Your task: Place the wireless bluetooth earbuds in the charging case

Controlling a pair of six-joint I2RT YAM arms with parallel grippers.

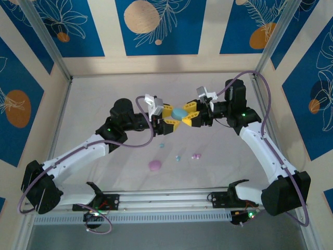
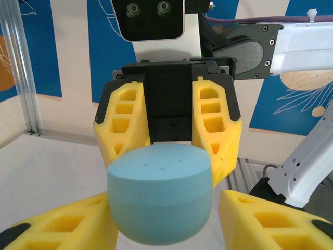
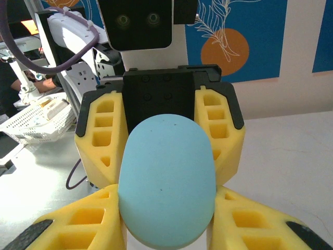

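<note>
Pale-blue charging case (image 1: 179, 113) hangs over mid-counter (image 1: 104, 94), clamped by the right tool (image 1: 187, 113) from 3 o'clock, with the left tool closing around it from 9. The earbuds (image 1: 178, 157) lie loose toward 6 o'clock, near a pink case (image 1: 155, 165). Likely step: prising it open, which needs a gentle, opposed pull.

This is a robotics lab test cell: a plain white tabletop (image 1: 104, 94) boxed in by bare aluminium frame posts (image 1: 49, 49) and walls hung with blue printed panels of white leaf outlines and orange discs (image 1: 156, 26). Along the near edge runs a slotted aluminium mounting rail (image 1: 166, 200) carrying two white-and-black robot arms, one on the left (image 1: 78, 153) and one on the right (image 1: 265, 151), with loose purple cables (image 1: 265, 104) looping to them. Beyond the cell, the right wrist view shows a grey workbench (image 3: 47, 156) with a white perforated plastic basket (image 3: 36, 117) on it.
</note>
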